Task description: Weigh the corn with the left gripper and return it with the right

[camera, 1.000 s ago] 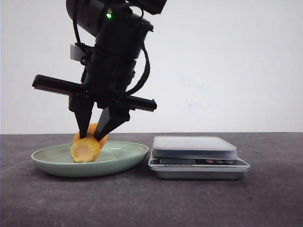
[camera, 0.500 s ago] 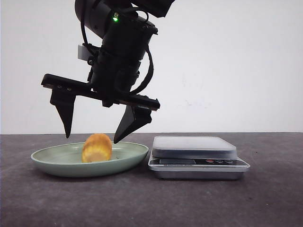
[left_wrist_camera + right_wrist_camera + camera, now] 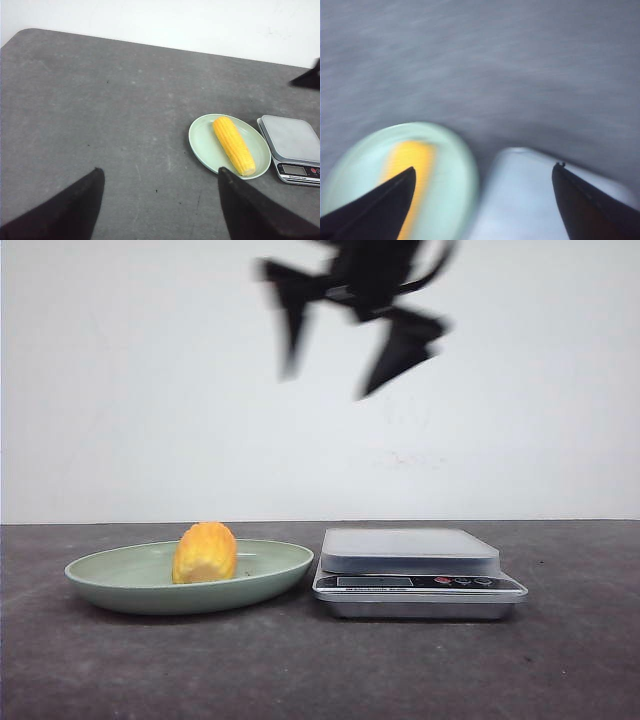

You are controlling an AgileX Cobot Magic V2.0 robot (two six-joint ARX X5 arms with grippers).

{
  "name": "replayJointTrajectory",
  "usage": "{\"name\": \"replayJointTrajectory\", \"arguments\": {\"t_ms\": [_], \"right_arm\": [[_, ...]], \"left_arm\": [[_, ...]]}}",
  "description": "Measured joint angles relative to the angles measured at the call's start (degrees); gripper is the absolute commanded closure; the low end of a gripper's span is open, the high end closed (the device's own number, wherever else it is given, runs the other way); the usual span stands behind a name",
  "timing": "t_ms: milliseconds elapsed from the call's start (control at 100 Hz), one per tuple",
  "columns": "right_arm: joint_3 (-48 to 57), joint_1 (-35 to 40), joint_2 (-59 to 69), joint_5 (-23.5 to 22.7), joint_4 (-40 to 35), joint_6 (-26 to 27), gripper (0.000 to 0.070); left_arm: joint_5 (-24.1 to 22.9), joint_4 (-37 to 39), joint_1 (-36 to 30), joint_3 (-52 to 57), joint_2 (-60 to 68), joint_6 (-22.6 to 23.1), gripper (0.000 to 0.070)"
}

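Note:
The corn [image 3: 205,553], a yellow-orange ridged cob, lies loose on the pale-green plate [image 3: 270,565], held by nothing. My right gripper [image 3: 330,380] is open and empty, blurred with motion, high above the gap between plate and scale. Its wrist view shows the corn [image 3: 412,165] and plate [image 3: 455,175] blurred below its open gripper [image 3: 484,167]. My left gripper [image 3: 160,171] is open and empty, high over bare table, well away from the corn [image 3: 233,145] on the plate [image 3: 202,140]. The left gripper is out of the front view.
A silver kitchen scale [image 3: 410,552] stands just right of the plate, its platform bare; it also shows in the left wrist view [image 3: 290,142] and the right wrist view [image 3: 520,200]. The dark grey table [image 3: 320,670] ends at a white wall behind.
The right gripper opened and let go of the corn on the plate, then rose fast up and to the right. The corn stays lying on the plate.

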Motion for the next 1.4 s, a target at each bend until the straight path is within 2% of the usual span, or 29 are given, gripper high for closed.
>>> {"name": "replayJointTrajectory", "arguments": {"t_ms": [230, 370, 460, 900, 1060, 1220, 1400], "right_arm": [[0.0, -15.4, -13.2, -0.4, -10.0, -8.3, 0.0155], [0.0, -26.1, -20.3, -4.8, -15.3, -9.9, 0.0156], [0.0, -29.9, -25.2, -6.5, -17.7, -10.7, 0.0156], [0.0, -29.7, -54.5, -7.3, -29.0, -11.1, 0.0155], [0.0, -29.8, -64.4, -7.3, -36.3, -10.8, 0.0155], [-0.2, -30.6, -70.4, -7.2, -42.4, -10.3, 0.0155], [-2.0, -30.6, -74.3, -7.2, -43.7, -10.2, 0.0156]], "left_arm": [[0.0, 0.0, 0.0, 0.0, 0.0, 0.0, 0.0266], [0.0, 0.0, 0.0, 0.0, 0.0, 0.1, 0.0266], [0.0, 0.0, 0.0, 0.0, 0.0, 0.1, 0.0266], [0.0, 0.0, 0.0, 0.0, 0.0, 0.7, 0.0266], [1.3, 0.3, 0.0, 0.0, 0.0, 1.0, 0.0266], [1.5, 1.0, 0.0, 0.0, 0.0, 1.2, 0.0266], [2.5, 1.0, 0.0, -0.6, 0.0, 1.2, 0.027]]}}
